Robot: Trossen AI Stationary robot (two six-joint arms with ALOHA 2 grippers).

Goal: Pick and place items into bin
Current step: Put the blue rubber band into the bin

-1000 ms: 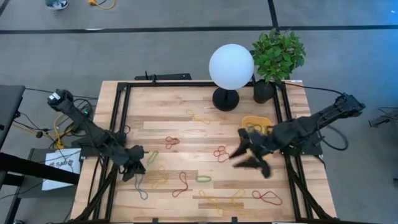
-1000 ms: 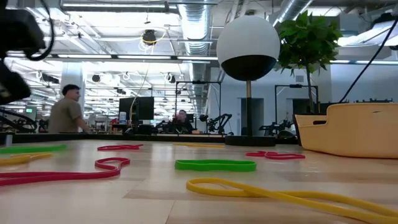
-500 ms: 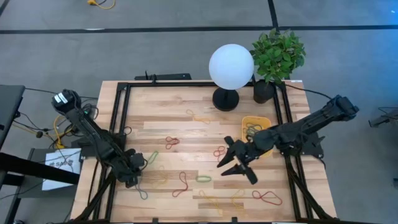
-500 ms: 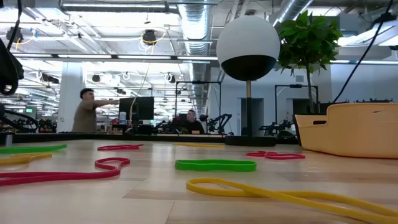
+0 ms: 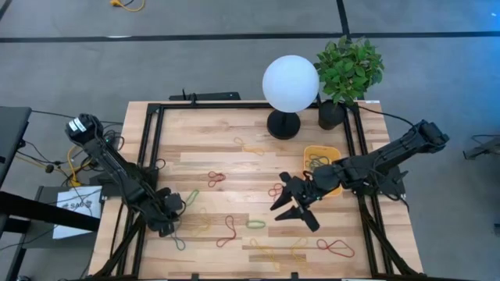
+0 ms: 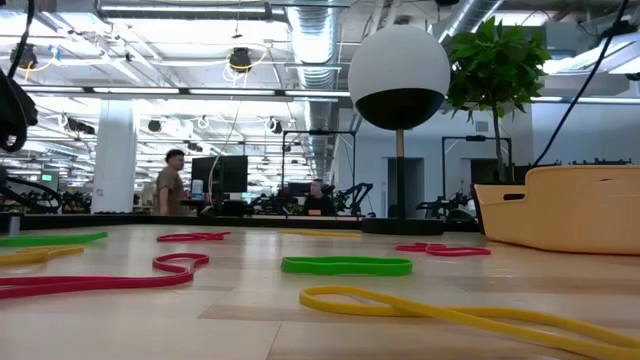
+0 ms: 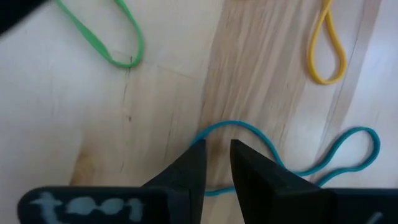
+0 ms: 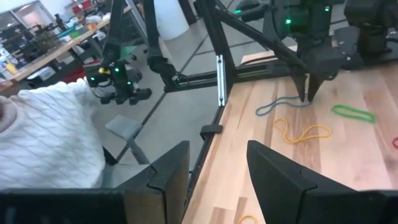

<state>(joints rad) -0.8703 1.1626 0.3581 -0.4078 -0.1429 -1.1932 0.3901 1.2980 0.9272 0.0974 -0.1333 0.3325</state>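
Poised over a thin blue rubber-band loop (image 7: 292,163) near the wooden desk's (image 5: 234,129) left front, the left gripper (image 7: 216,157) straddles it with narrowly parted, empty fingers, while the right gripper (image 5: 293,204), open and empty, hovers mid-desk beside the shallow yellow-orange plastic bin (image 5: 322,153).

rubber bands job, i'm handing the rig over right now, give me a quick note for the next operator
Left end effector: down at the table's near left, fingers slightly apart astride a blue band, not gripping it yet.
Right end effector: open, empty, over mid-table just left of the yellow bin.
Done: a few bands appear to lie in the bin.
Left: most bands, red, green, yellow and blue, are scattered over the wooden table.
Next, probably: close on the blue band and carry it to the bin.
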